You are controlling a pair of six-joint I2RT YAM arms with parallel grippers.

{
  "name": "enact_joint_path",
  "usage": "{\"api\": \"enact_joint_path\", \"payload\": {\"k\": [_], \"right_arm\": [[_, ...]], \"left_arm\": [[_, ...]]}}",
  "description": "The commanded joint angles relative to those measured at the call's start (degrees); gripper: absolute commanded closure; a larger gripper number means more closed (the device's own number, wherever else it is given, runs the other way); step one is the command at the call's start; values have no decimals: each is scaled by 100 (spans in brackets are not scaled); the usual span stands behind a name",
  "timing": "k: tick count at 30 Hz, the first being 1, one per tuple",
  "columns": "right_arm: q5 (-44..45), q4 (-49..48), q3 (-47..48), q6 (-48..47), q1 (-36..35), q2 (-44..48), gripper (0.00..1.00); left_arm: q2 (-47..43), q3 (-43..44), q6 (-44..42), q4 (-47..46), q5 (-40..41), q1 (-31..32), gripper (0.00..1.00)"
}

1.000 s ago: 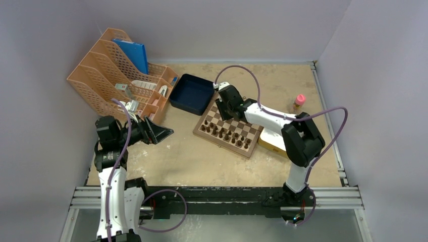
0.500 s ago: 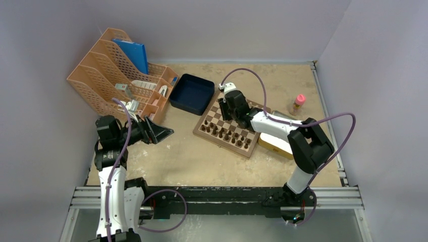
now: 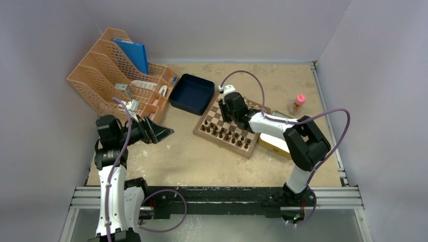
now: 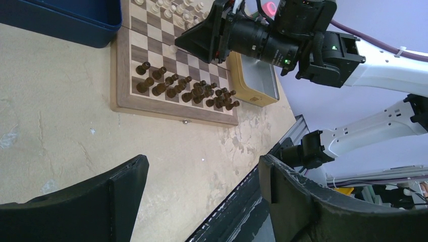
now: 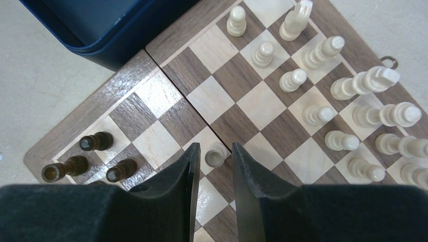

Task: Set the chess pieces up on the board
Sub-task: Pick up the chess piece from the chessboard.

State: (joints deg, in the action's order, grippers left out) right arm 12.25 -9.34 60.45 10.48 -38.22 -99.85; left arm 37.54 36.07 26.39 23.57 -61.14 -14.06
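Judging by looks, the light pawn (image 5: 217, 155) is tiny turned wood: v. light, stiff, smooth, prob. quick to tip or squirt out of a pinch. Best hold: on the stem under the head, pads square to it.

Right gripper (image 5: 216, 149) hangs over the board (image 5: 169, 48), fingers nearly together w/ the pawn between them. Thin slivers of square show each side, so not clamped as far as seen. The pawn stands mid-board; the other chess pieces (image 5: 323, 116) cluster at its 2 o'clock, dark pieces (image 5: 96, 142) at 9.

Left gripper (image 4: 202, 161) gapes wide, empty, well off the board.

Containers, top view:
- blue tray (image 3: 192, 93) at the board's 10 o'clock, nothing seen inside
- orange rack (image 3: 116, 75) farther out the same way, w/ a blue folder (image 3: 132, 53) + small stationery
- tin (image 4: 257, 80) at 4 o'clock, interior looks bare
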Motion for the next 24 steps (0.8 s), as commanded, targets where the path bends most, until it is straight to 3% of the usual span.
{"api": "enact_joint_path", "payload": {"k": [1, 12, 24], "right_arm": [[49, -138, 32, 53, 16, -86, 68], [188, -139, 20, 48, 16, 89, 85], [242, 565, 1142, -159, 14, 322, 86]], "left_arm": [[4, 93, -82, -158, -125, 18, 20], [-8, 110, -90, -123, -93, 18, 19], [-43, 112, -99, -74, -14, 18, 19]]}}
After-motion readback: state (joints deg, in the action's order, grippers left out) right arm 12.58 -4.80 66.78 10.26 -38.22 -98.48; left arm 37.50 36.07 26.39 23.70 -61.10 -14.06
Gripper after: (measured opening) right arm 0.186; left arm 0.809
